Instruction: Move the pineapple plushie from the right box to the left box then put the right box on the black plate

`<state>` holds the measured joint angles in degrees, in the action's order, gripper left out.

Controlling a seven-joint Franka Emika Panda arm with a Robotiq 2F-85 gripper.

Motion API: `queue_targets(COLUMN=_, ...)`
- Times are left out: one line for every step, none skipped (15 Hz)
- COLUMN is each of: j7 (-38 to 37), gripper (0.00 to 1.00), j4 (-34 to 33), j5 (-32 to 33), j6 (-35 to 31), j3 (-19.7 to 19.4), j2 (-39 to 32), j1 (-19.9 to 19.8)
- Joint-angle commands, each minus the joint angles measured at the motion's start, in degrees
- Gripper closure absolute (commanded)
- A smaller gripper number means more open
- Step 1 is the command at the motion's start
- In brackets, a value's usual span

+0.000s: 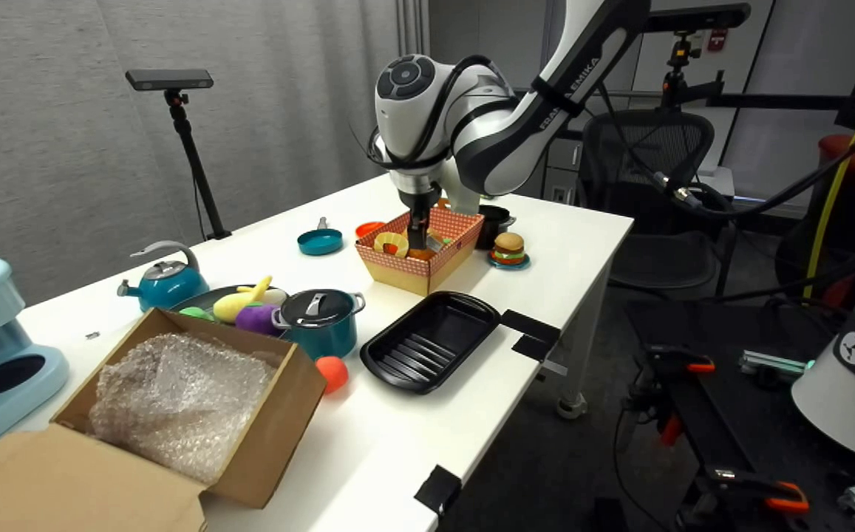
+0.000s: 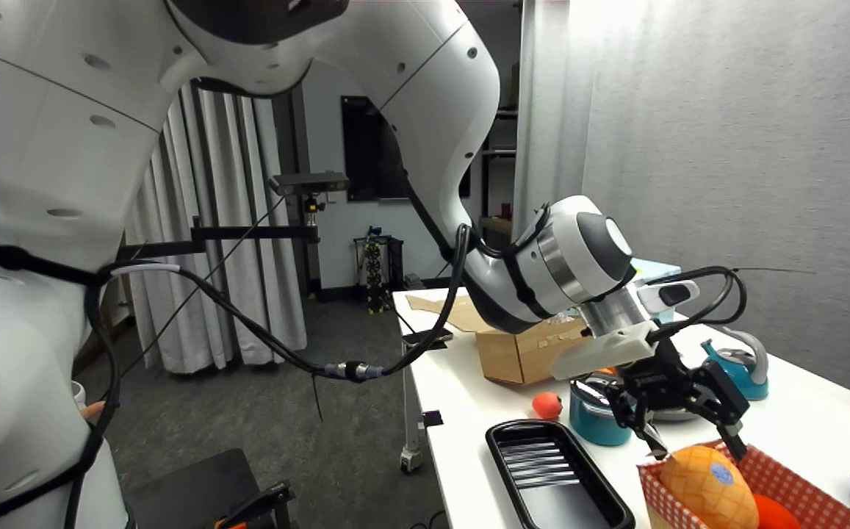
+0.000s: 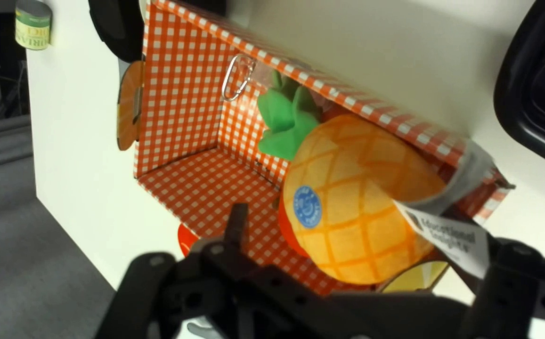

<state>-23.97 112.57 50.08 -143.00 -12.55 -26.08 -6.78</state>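
Observation:
The pineapple plushie [image 3: 361, 202] lies in the right box, its green tuft pointing toward the box's far end in the wrist view; it also shows in an exterior view [image 2: 711, 488]. The right box [image 1: 416, 279] has a red-and-white checked inside and stands on the table. My gripper [image 2: 698, 448] is open just over the plushie, a finger on each side; in the wrist view one finger is clearly apart from it, the other near its white tag. The left box [image 1: 276, 425], brown cardboard with bubble wrap inside, stands at the near end. The black plate [image 1: 434, 340] lies between the boxes.
A red round toy [image 2: 773, 512] is in the right box beside the plushie. A teal pot [image 1: 324, 336] and an orange-red ball [image 1: 332, 374] stand between the left box and the plate. A toy burger [image 1: 508, 247] and a black pot [image 1: 492, 227] stand beside the right box.

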Motion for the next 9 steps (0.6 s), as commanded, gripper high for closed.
queue_targets(j7=-0.72, gripper=0.00, j4=-1.55, j5=-1.19, j6=-0.05, j3=-0.78, j2=-2.76, j1=0.46)
queue_targets(j7=-0.53, gripper=0.00, j4=-1.70, j5=-1.42, j6=-0.13, j3=-0.79, j2=-3.20, j1=0.38)
queue_targets(j7=0.05, gripper=0.00, j4=-1.91, j5=-1.71, j6=-0.15, j3=-0.77, j2=-3.58, j1=0.23)
queue_targets(j7=0.40, gripper=0.00, j4=-2.03, j5=-1.85, j6=-0.21, j3=-0.79, j2=-3.91, j1=0.17)
queue_targets(j7=0.88, gripper=0.00, j4=-2.21, j5=-1.88, j6=-0.25, j3=-0.81, j2=-4.17, j1=0.11)
queue_targets(j7=0.96, gripper=0.00, j4=-2.43, j5=-1.88, j6=-0.21, j3=-0.89, j2=-4.40, j1=0.14)
queue_targets(j7=1.41, gripper=0.00, j4=-2.60, j5=-1.93, j6=-0.28, j3=-0.83, j2=-4.60, j1=0.04)
queue_targets(j7=1.86, gripper=0.00, j4=-2.80, j5=-1.92, j6=-0.35, j3=-0.79, j2=-4.80, j1=-0.02)
queue_targets(j7=2.61, gripper=0.00, j4=-2.96, j5=-1.96, j6=-0.41, j3=-0.67, j2=-4.94, j1=-0.14)
